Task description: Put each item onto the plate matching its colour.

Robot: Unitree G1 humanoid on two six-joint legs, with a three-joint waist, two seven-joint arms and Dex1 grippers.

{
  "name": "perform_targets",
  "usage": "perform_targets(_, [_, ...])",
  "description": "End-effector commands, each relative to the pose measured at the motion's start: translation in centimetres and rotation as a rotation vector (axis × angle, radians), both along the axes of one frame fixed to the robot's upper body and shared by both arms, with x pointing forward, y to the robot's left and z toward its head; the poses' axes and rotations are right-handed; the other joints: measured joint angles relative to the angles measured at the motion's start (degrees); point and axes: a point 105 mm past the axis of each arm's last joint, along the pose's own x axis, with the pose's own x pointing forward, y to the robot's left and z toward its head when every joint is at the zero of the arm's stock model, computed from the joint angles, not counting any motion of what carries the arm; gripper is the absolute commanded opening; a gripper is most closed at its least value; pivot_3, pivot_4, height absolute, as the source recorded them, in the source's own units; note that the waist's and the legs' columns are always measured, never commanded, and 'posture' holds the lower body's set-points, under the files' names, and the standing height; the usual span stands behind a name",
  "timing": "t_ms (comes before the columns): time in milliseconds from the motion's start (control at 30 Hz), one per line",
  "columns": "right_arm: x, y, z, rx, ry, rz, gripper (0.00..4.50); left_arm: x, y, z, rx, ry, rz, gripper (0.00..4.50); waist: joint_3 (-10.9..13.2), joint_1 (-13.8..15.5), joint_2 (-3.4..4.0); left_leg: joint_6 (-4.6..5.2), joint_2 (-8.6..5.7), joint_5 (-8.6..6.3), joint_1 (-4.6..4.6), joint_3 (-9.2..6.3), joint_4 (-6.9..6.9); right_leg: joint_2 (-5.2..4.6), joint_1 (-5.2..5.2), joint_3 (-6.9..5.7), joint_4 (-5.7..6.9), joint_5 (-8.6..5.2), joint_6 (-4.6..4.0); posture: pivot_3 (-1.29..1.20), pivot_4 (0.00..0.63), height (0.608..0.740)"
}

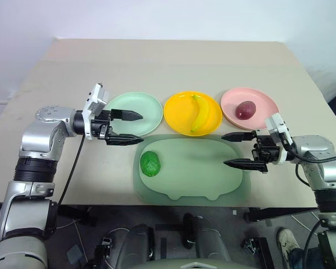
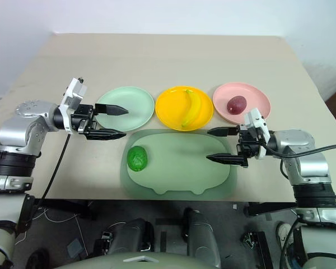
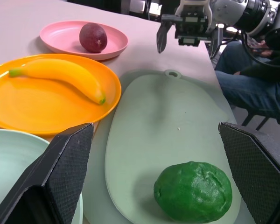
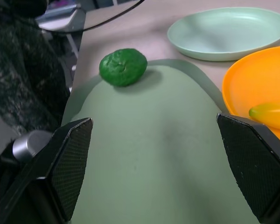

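The bumpy dark-green fruit lies on the left end of the pale-green pig-shaped tray. Behind the tray stand three plates in a row. The mint green plate holds nothing. On the yellow plate lies the banana, and on the pink plate the dark red oval fruit. My left gripper hovers open over the near edge of the mint plate, pointing right, just behind the green fruit. At the tray's right end my right gripper is open and empty, pointing left.
Everything rests on a beige table whose near edge runs just in front of the tray. A seated person's legs show beyond the table's right side. A black cable hangs from my left arm.
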Motion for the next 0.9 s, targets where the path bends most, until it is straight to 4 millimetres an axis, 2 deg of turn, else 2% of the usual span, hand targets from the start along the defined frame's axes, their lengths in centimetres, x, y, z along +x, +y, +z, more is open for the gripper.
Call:
perform_targets(33, [0.7,-1.5,1.1,-0.072,-0.108,-0.033,4.45,-0.4,0.2,1.0,-0.008,-0.033,-0.008,4.5,0.0,0.0,0.0,0.0,0.0,0.0,0.0,0.0,0.0,0.0,0.0,0.0,0.0,0.0,0.0,0.0,0.15,0.74])
perform_targets(167, [1.0,-2.6,1.0,-0.108,-0.112,-0.033,4.45,-0.5,-0.1,0.8,-0.01,-0.021,-0.004,4.5,0.0,-0.03,-0.01,-0.02,0.0,0.01,0.0,0.01,0.0,0.0,0.0,0.0,0.0,0.0,0.0,0.0,0.15,0.74])
perform_targets(300, [1.1,-2.7,1.3,-0.103,-0.113,-0.027,4.45,-0.6,-0.3,0.4,-0.016,0.03,0.016,4.5,0.0,-0.07,0.0,-0.03,0.0,0.02,0.01,0.0,0.0,0.0,0.0,0.0,0.01,0.0,0.0,0.0,0.15,0.74])
perform_targets(500, [1.2,-2.2,1.3,-0.086,-0.112,-0.023,4.45,-2.4,-1.2,-0.7,-0.008,0.06,0.01,4.5,0.0,-0.06,0.0,-0.07,0.02,0.04,0.01,-0.02,0.0,0.0,0.0,0.01,0.01,0.0,0.0,0.0,0.15,0.74])
perform_targets(600, [1.4,-2.3,1.3,-0.079,-0.097,-0.028,4.45,-4.1,-1.8,-1.8,0.032,0.061,-0.011,4.5,0.01,-0.08,0.0,-0.07,0.03,0.04,0.03,-0.04,0.0,0.0,0.0,0.03,0.0,0.0,0.0,0.0,0.15,0.74])
perform_targets(733, [1.5,-2.3,1.5,-0.073,-0.098,-0.026,4.45,-4.8,-2.0,-1.7,0.035,0.061,-0.01,4.5,0.01,0.27,-0.01,-0.07,0.02,0.04,0.03,-0.11,0.01,-0.01,0.01,0.03,-0.06,0.0,-0.01,0.0,0.15,0.74])
perform_targets(833, [1.5,-2.1,1.7,-0.069,-0.096,-0.018,4.45,-5.4,-1.7,-3.7,0.172,0.015,-0.018,4.5,0.01,0.19,0.0,-0.06,0.02,0.03,0.08,-0.11,0.01,-0.01,0.01,0.05,-0.07,0.0,-0.01,0.0,0.15,0.74])
perform_targets(900, [1.5,-1.9,1.7,-0.067,-0.094,-0.012,4.45,-5.5,-1.6,-4.4,0.205,0.007,-0.025,4.5,0.01,0.11,0.01,-0.07,0.02,0.04,0.09,-0.1,-0.02,0.0,0.01,0.05,-0.06,-0.01,-0.02,0.0,0.15,0.74])
